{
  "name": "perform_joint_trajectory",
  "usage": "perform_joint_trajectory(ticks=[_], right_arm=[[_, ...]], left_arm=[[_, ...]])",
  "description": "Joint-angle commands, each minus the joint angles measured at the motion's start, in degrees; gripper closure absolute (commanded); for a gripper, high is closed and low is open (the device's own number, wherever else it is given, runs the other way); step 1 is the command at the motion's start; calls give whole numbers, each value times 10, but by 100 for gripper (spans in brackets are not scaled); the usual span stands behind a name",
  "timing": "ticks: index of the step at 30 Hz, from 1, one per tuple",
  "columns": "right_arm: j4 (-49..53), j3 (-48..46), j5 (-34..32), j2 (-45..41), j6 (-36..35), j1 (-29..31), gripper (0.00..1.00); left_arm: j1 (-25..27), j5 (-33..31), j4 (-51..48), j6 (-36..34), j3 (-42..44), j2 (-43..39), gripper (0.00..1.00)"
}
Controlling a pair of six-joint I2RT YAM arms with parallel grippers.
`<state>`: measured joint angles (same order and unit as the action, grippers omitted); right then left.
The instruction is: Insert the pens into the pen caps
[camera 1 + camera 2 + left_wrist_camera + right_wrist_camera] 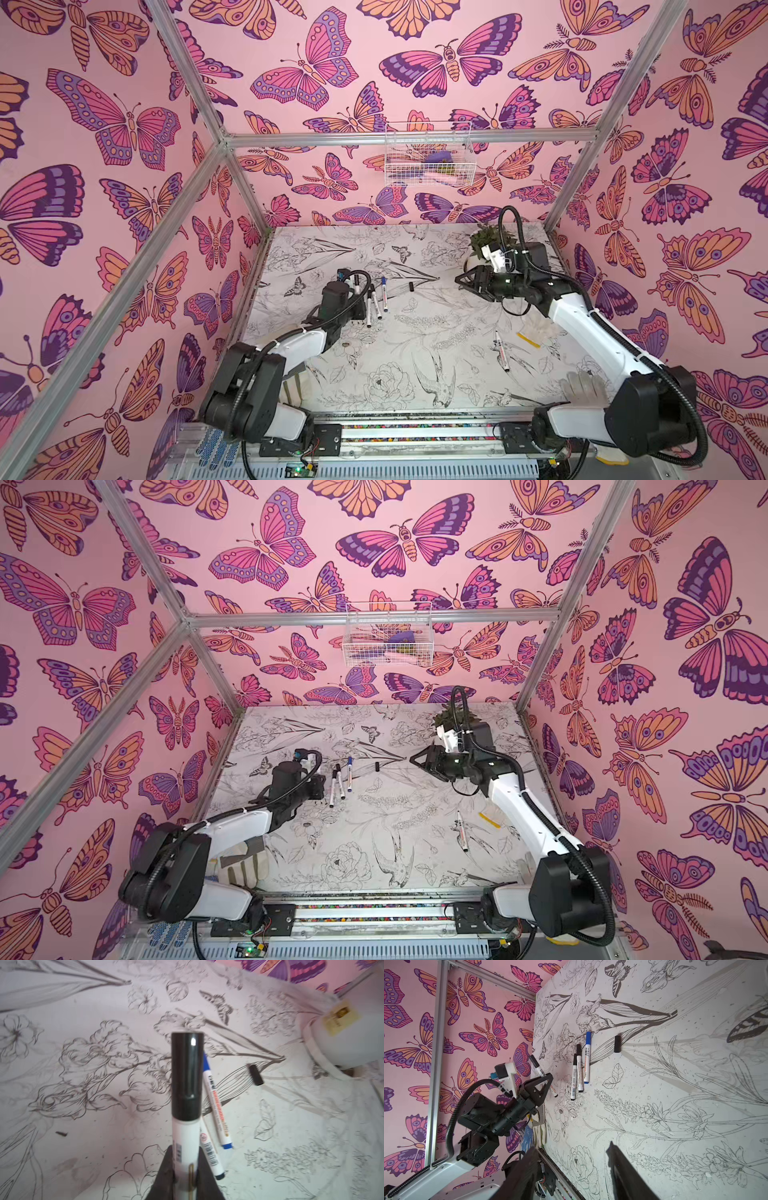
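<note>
1. The left fingers (164,1172) were clamped together on the white barrel of the held pen (185,1136), one finger on each side of it.
2. The held pen carried a black cap (187,1074) on the end pointing away from the fingers. The right wrist view showed it tilted, at the left side of the table (415,332).
3. Just beside the left fingers, two black-capped pens (574,1076) lay flat and side by side on the table, nearly parallel.
4. A blue-capped pen (587,1057) lay just beside that pair, on the side away from the left fingers.
5. The right fingers (625,1174) stood wide apart with nothing between them, above the far right part of the table.
6. A loose black cap (412,286) lay on its side on the table, between the blue-capped pen and the right fingers and apart from both.
7. A fifth pen (500,351) lay alone on the near right part of the table, well apart from the other pens and from the loose black cap.
8. A plant pot (478,249) stood at the far right of the table, behind the right fingers.
</note>
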<state>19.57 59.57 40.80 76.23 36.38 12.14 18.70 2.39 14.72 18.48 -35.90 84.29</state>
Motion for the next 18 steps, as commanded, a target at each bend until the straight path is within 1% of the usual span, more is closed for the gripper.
perform_joint_trajectory(ticks=[1, 6, 9, 10, 12, 17, 18], right_arm=[[12, -1, -12, -1, -20, -2, 44], [25, -3, -15, -1, -30, -1, 44], [28, -5, -16, -2, -31, -1, 44], [28, -6, -16, -1, -32, -2, 44], [30, -8, -19, -2, -35, -2, 44], [33, -16, -34, -1, -36, -1, 44], [36, -19, -36, -1, -35, -1, 44]], left_arm=[[-3, -15, -75, -14, -33, 33, 100], [-3, -4, -104, -18, -63, 89, 100], [-4, -1, -107, -9, -67, 103, 99], [-3, 2, -107, -11, -68, 106, 94], [-3, 8, -106, -7, -71, 108, 90], [-3, 23, -107, -8, -77, 105, 73], [-3, 23, -107, -6, -77, 104, 68]])
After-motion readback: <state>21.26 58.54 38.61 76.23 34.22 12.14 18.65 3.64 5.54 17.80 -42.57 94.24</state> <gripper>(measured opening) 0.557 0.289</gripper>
